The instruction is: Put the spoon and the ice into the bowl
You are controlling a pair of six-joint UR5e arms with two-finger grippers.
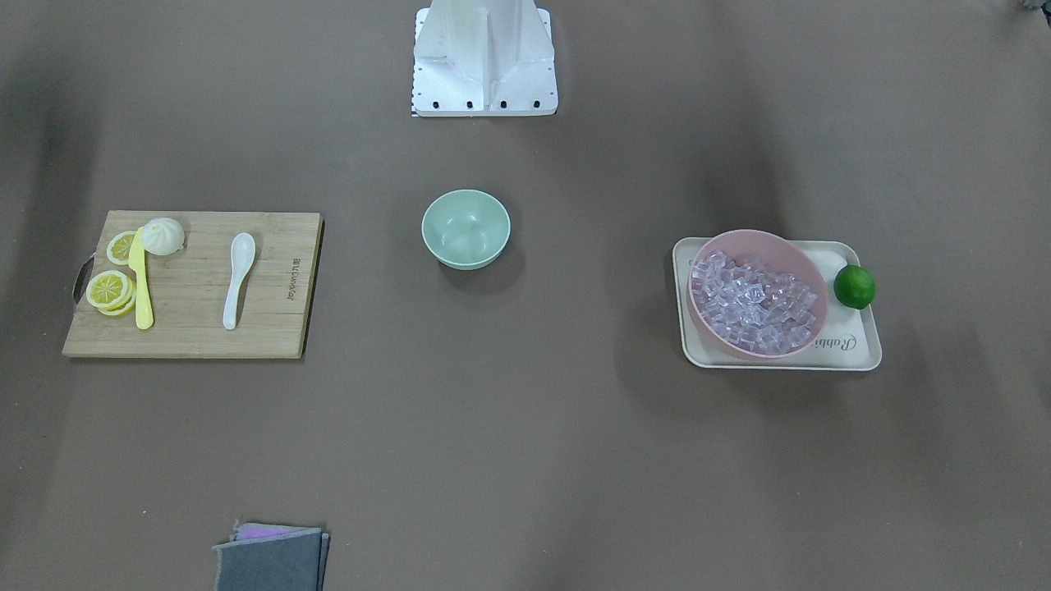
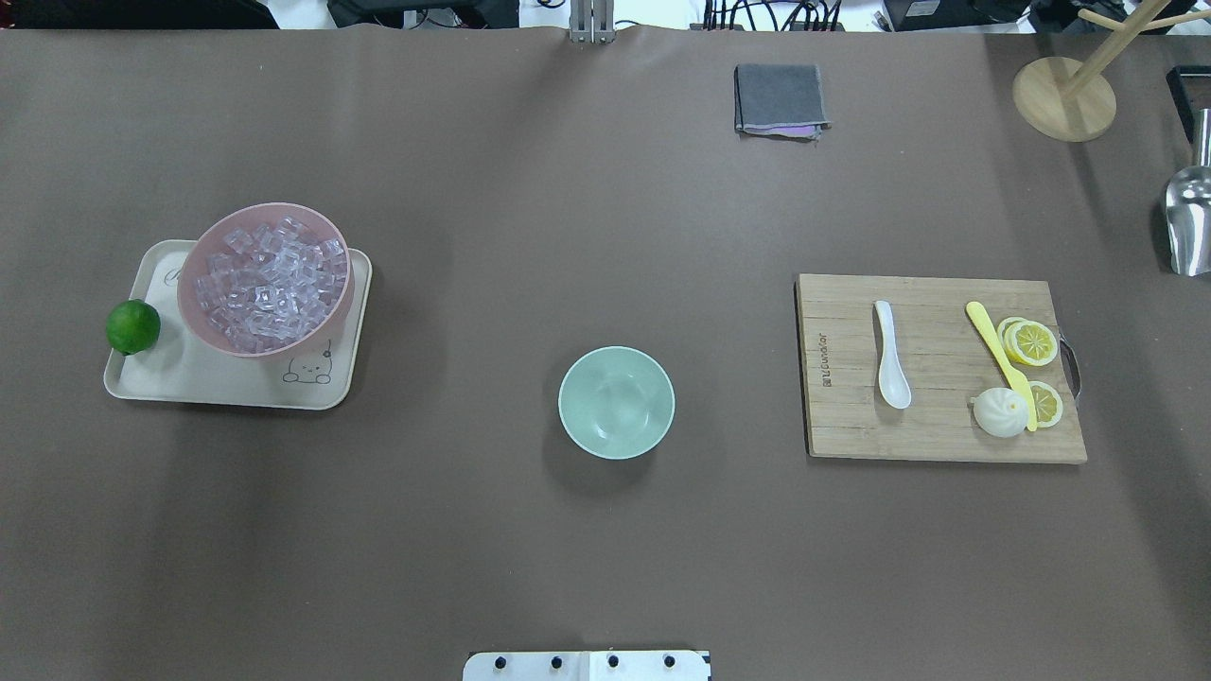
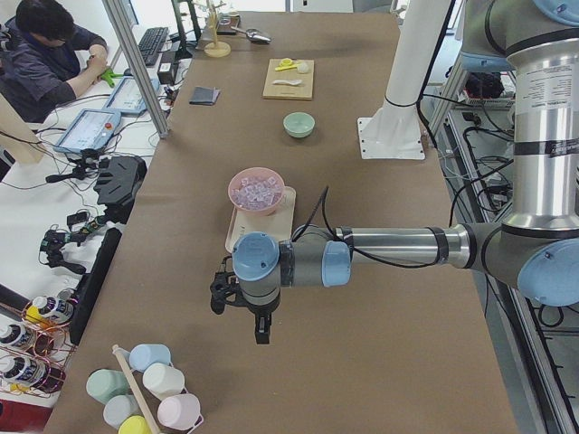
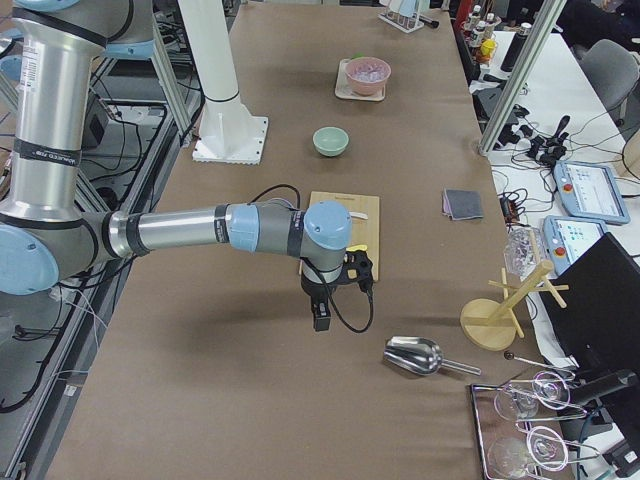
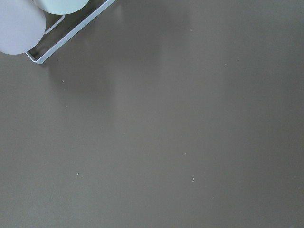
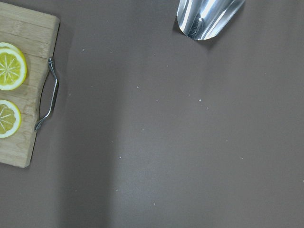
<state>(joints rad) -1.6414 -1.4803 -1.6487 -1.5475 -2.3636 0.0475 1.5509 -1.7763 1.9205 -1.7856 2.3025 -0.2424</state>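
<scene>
Left gripper (image 3: 261, 333) is hovering past the tray (image 3: 242, 237), right gripper (image 4: 320, 318) past the cutting board (image 4: 368, 215); can't tell either's opening. Overhead: ice (image 2: 270, 284) is sitting in the pink bowl (image 2: 186, 284) at left, mint bowl (image 2: 616, 402) centre, spoon (image 2: 890, 357) lying top-to-bottom at right, nearer the right arm.

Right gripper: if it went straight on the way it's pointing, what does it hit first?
The right gripper points straight down, and its wrist view shows only bare table ahead, so most likely the table itself. The cutting board and the metal scoop sit at the view's edges, off that line.
</scene>
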